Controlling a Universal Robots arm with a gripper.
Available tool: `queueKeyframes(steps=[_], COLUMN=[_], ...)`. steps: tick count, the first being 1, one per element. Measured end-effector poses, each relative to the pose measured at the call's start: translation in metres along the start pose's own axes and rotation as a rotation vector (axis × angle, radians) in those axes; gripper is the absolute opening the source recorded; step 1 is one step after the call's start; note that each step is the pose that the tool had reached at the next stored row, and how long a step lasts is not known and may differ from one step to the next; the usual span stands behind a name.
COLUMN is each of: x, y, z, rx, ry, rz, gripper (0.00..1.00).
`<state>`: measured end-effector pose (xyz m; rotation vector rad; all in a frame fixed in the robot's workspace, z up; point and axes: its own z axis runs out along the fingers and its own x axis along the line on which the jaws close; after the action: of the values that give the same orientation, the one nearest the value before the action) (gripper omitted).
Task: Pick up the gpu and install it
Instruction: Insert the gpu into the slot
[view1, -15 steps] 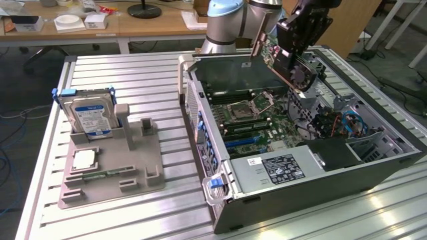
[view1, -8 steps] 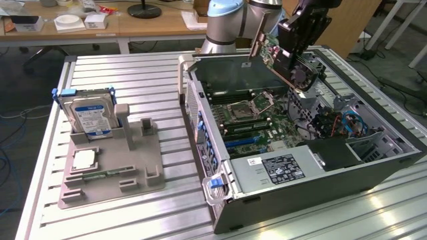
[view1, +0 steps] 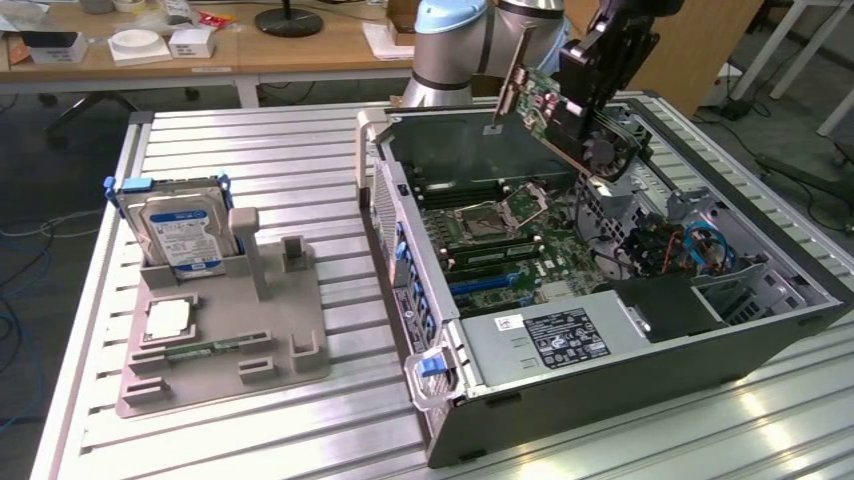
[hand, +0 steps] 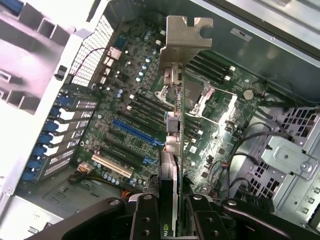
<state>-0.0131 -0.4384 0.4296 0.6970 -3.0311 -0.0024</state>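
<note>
One gripper (view1: 597, 88) hung above the open computer case (view1: 747, 340), its black fingers (hand: 145, 220) clamped on either side of the gpu (view1: 567, 115), which was held in the air over the rear part of the chassis, clear of the boards below. In the exterior view the card stood tilted, with its green circuit side and silver mounting bracket (view1: 507, 85) turned toward the exterior view's left. From the wrist camera the gpu (hand: 172, 135) appeared edge-on, a narrow strip running away from the gripper (hand: 172, 220) to the bracket (hand: 184, 37). The motherboard (hand: 135, 110) lay beneath it, and the blue expansion slot (hand: 136, 131) and white slot (hand: 111, 166) sat off to one side, untouched by the card. On the ribbed aluminium table (view1: 267, 150), well apart from the case, a grey fixture (view1: 254, 350) carried an upright hard drive (view1: 180, 232) and a green memory stick (view1: 211, 348).
</note>
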Motion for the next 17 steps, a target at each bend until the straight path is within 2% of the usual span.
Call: queueKeyframes(steps=[17], x=[0.0000], y=[0.0000], z=[0.0000], rx=[0.0042], ry=[0.0012], rz=[-0.140], gripper=[0.27])
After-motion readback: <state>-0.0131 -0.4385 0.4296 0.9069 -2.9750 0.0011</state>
